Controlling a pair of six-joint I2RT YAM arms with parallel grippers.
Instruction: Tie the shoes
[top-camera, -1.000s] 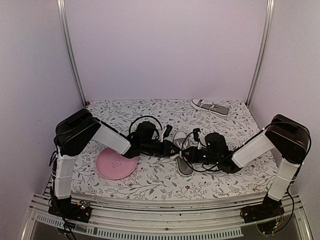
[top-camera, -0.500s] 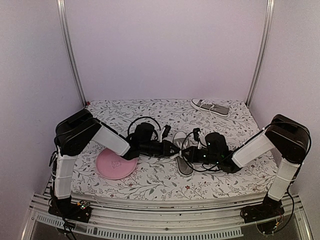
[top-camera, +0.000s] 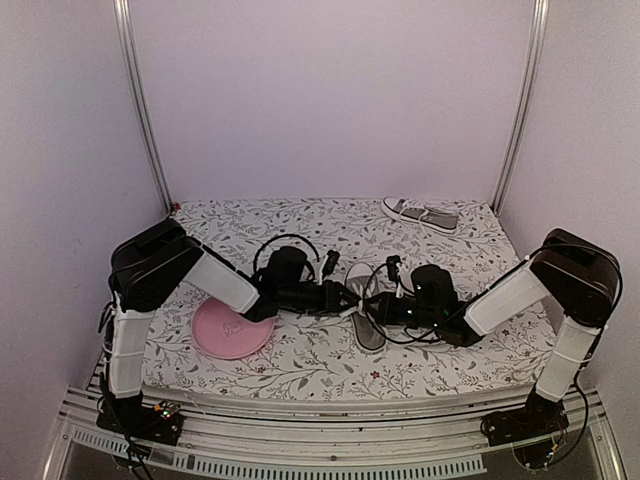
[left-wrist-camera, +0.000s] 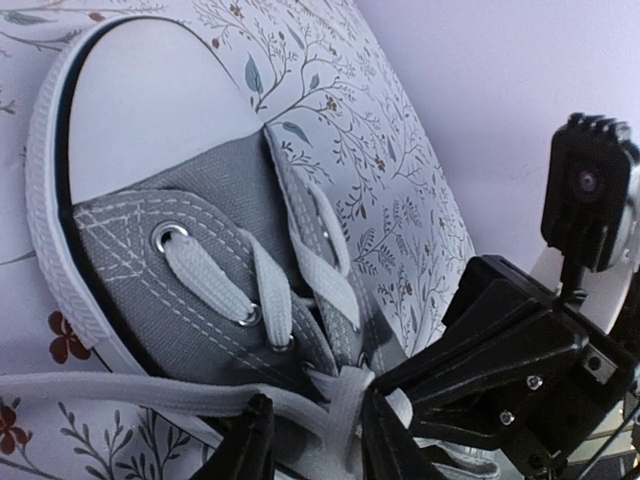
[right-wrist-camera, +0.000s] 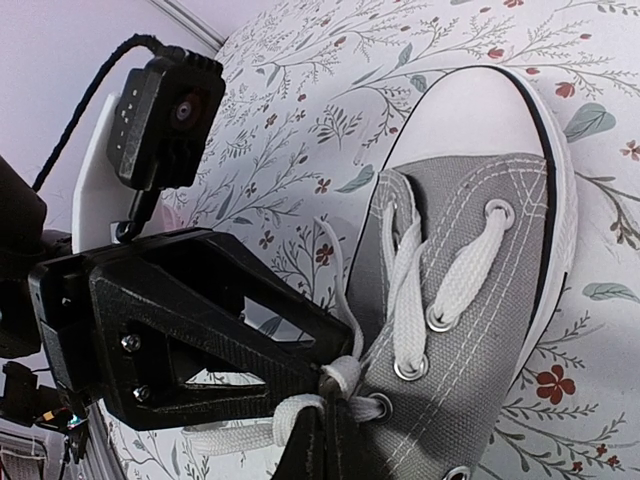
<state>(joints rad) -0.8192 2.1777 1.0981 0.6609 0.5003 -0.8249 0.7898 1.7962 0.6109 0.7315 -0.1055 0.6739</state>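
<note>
shoe (top-camera: 366, 322) mid-frame on table (top-camera: 300, 365), second shoe (top-camera: 421, 214) upper right. right end effector (right-wrist-camera: 328, 440) pressed together, pinching lace (right-wrist-camera: 345, 378) at the crossing. left end effector (left-wrist-camera: 315, 445) spread, lace loose in its gap. Risk: a right-side pull drags the slack through and the half-knot comes undone.

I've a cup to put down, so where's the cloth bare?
Bare: back left, from the corner post to the far shoe; and the front strip right of the plate. Crowded: the middle, left gripper and right gripper meeting over the near shoe.
</note>
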